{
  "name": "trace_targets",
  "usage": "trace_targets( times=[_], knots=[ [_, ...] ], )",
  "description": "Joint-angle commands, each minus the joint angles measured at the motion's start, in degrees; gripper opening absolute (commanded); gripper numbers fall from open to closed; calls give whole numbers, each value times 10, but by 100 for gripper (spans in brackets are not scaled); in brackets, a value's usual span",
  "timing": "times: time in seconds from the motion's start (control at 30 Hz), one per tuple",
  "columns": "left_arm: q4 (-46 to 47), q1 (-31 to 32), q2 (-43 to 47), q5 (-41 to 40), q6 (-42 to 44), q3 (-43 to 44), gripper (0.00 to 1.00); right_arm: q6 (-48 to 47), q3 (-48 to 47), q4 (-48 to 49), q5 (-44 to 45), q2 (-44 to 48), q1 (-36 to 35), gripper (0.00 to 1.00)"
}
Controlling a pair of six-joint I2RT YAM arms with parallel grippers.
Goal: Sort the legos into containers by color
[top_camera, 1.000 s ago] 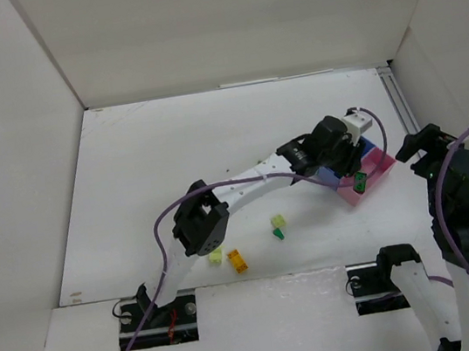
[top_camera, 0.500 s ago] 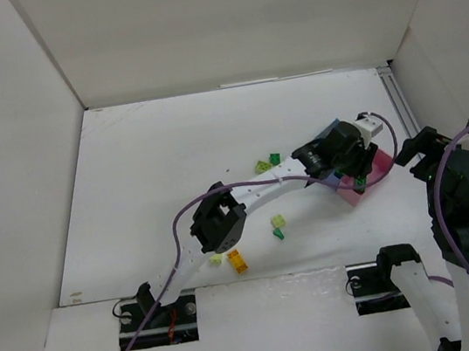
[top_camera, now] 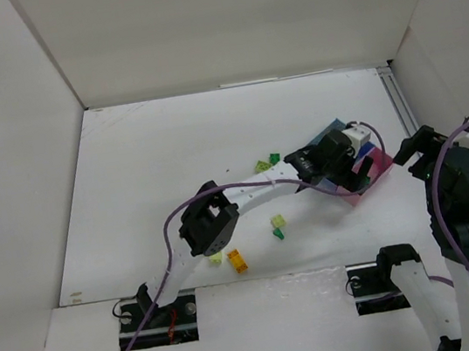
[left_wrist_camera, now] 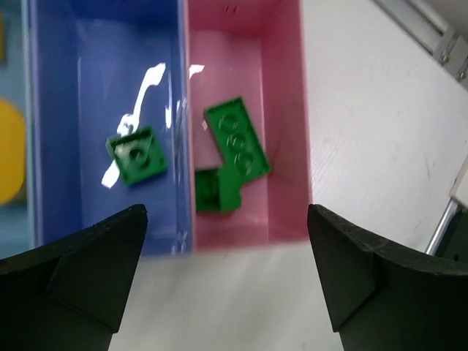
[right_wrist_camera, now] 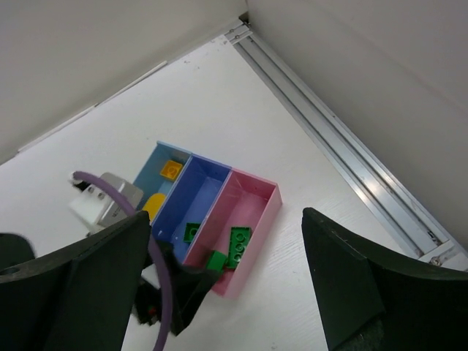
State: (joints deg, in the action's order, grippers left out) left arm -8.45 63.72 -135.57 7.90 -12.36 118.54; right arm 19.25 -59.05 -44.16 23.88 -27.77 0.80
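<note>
Holds left gripper [left_wrist_camera: 227, 234] spread, empty, above pink bin [left_wrist_camera: 284, 88] with two dark green bricks [left_wrist_camera: 235, 139] at frame centre; right gripper [right_wrist_camera: 225, 227] spread too.

Light blue bin [right_wrist_camera: 162, 155], darker blue bin [left_wrist_camera: 73, 66], pink bin [left_wrist_camera: 281, 88]. Dark green brick [left_wrist_camera: 137, 155] in darker blue; dark green pair [left_wrist_camera: 235, 139] in pink. Orange-yellow brick [right_wrist_camera: 172, 170] in light blue. White table [top_camera: 146, 171], lower centre of top view: lime brick [top_camera: 277, 220], small green brick [top_camera: 278, 233], orange brick [top_camera: 238, 261]. Purple cable [top_camera: 167, 236].
</note>
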Motion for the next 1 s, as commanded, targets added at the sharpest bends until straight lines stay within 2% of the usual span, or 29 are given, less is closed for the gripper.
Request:
trace_targets(
  times=[0.0,0.03,0.1,0.13,0.2,0.27,0.3,0.43,0.5,0.53,0.57,0.7,0.8,0.83,0.97],
  knots=[
    [34,-11,164,-31,-1,-75,89,-11,-7,8,-20,-21,4,89],
    [57,-26,193,-50,-14,-157,91,-20,-7,8,-39,-34,4,89],
    [82,-48,253,-67,-32,-246,91,-31,-15,16,-60,-47,4,89],
    [89,-74,314,-72,-43,-325,91,-38,-15,21,-73,-54,4,89],
    [100,-101,375,-90,-62,-393,92,-66,-22,35,-127,-79,4,89],
    [100,-118,462,-124,-78,-475,98,-94,-22,48,-183,-119,4,89],
    [93,-118,488,-166,-86,-497,100,-102,-22,64,-246,-137,4,89],
    [35,-124,591,-245,-133,-567,100,-120,-6,106,-330,-228,-29,88],
    [-24,-140,633,-274,-168,-592,100,-120,-6,122,-298,-269,-109,88],
    [-45,-145,645,-288,-213,-600,100,-120,-12,130,-275,-283,-140,88],
    [-65,-151,656,-306,-235,-609,100,-112,-28,130,-235,-299,-195,88],
    [-117,-182,727,-312,-315,-667,100,-98,-77,130,-170,-406,-295,88],
    [-141,-187,772,-312,-349,-711,100,-92,-120,111,-106,-536,-344,87],
    [-141,-187,783,-312,-359,-716,100,-92,-130,111,-106,-536,-354,87],
    [-159,-187,816,-318,-376,-724,100,-92,-150,99,-70,-651,-381,85]
  ],
)
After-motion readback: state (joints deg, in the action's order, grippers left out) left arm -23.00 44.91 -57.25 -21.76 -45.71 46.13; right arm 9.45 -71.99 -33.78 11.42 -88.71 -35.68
